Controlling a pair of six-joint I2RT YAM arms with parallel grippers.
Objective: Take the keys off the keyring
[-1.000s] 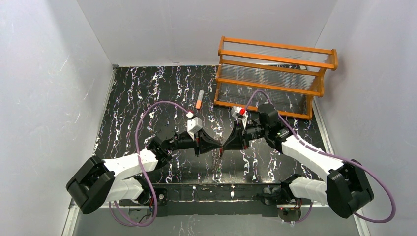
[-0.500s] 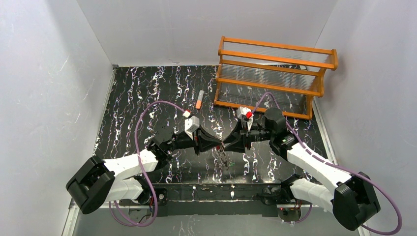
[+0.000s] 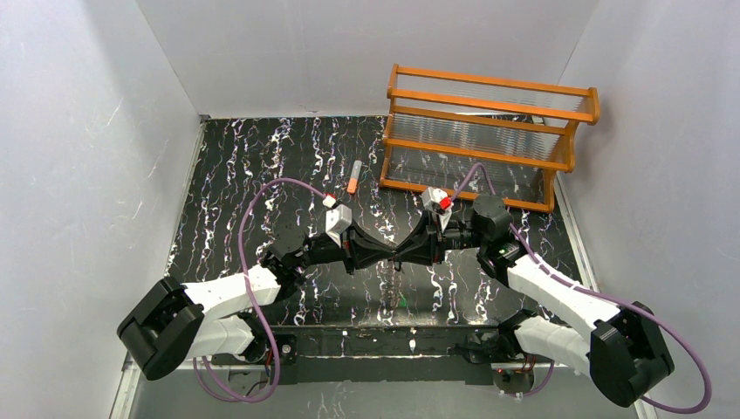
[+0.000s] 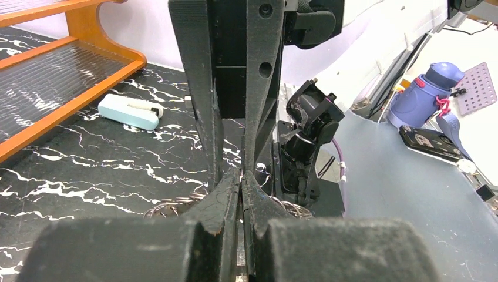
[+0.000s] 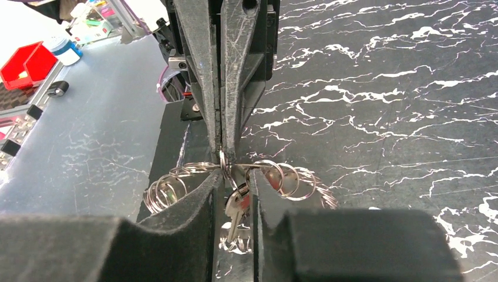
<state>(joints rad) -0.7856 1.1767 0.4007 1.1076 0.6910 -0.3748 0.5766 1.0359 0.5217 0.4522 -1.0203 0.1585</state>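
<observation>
Now the left hand (image 4: 241, 176) is keeping the keyring (image 5: 170, 191) pinched tight, aloft before the rack (image 3: 494, 83); the right hand (image 5: 236, 179), reopened slightly, is straddling a hanging key (image 5: 236, 205), grip unclear; no key is lying freed on the counter (image 3: 262, 175)

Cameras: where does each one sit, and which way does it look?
Top external: high behind the arms, looking down at the table; both arms, left gripper, right gripper show.
Left wrist: on the left arm, facing right along its own gripper fingers.
Right wrist: on the right arm, facing left along its own fingers.
Shared: both wrist views see the keyring and the opposite gripper.
</observation>
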